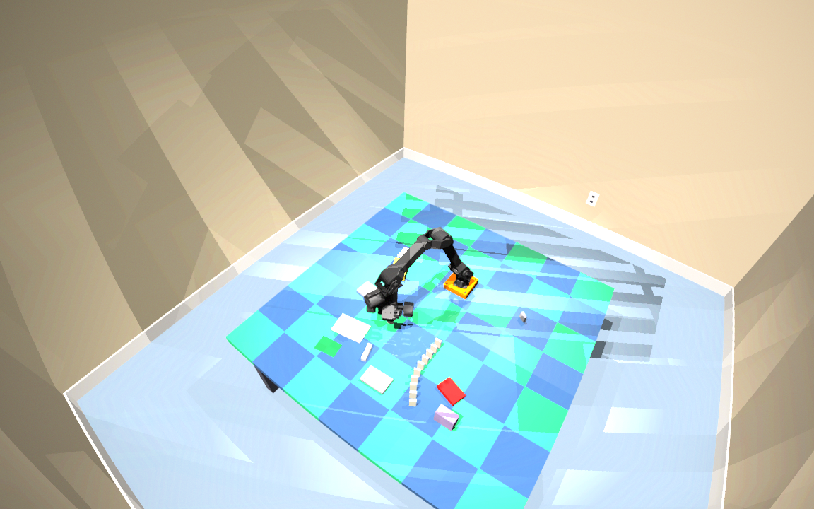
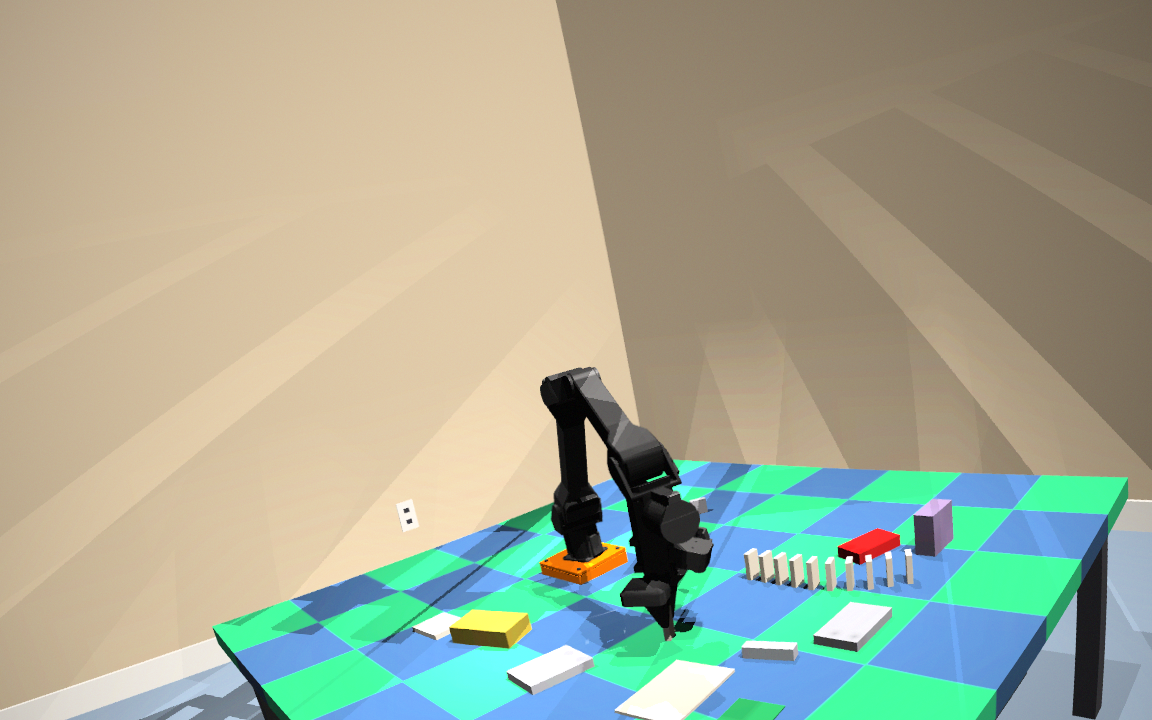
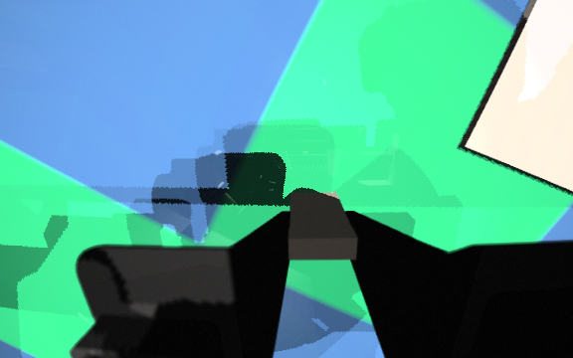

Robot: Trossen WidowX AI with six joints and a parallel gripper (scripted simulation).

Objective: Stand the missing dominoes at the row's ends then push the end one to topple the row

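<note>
I've got the gripper (image 3: 321, 234) down at the checkered table (image 2: 992, 573), its fingers drawn in most of the way and clamped on the loose domino (image 3: 320, 226) standing between them. Through the wrist camera the domino's top face sits dead centre, with a black finger (image 3: 262, 278) pressed against its 9 o'clock side and the other against its 3 o'clock side. A cream flat sheet (image 3: 545, 94) lies on the table at 2 o'clock from the domino, well apart from it.

From the exterior camera the arm (image 2: 625, 447) arches up from its orange base (image 2: 582, 564) and drops to the gripper (image 2: 668, 626), whose tips meet the table (the domino itself is hidden behind the fingers there). The standing row of dominoes (image 2: 822, 569) lies at 3 o'clock from the gripper, well apart, all upright as far as I can tell. A red block (image 2: 868, 542) lies just behind the row's far end, and a lilac block (image 2: 932, 526) stands beyond that. At 9 o'clock from the gripper lies a yellow block (image 2: 490, 627)

In the top camera the row (image 1: 424, 367) curves away at about 5 o'clock from the gripper (image 1: 397, 314), and another small loose piece (image 1: 523, 314) stands alone at 3 o'clock, well apart
</note>
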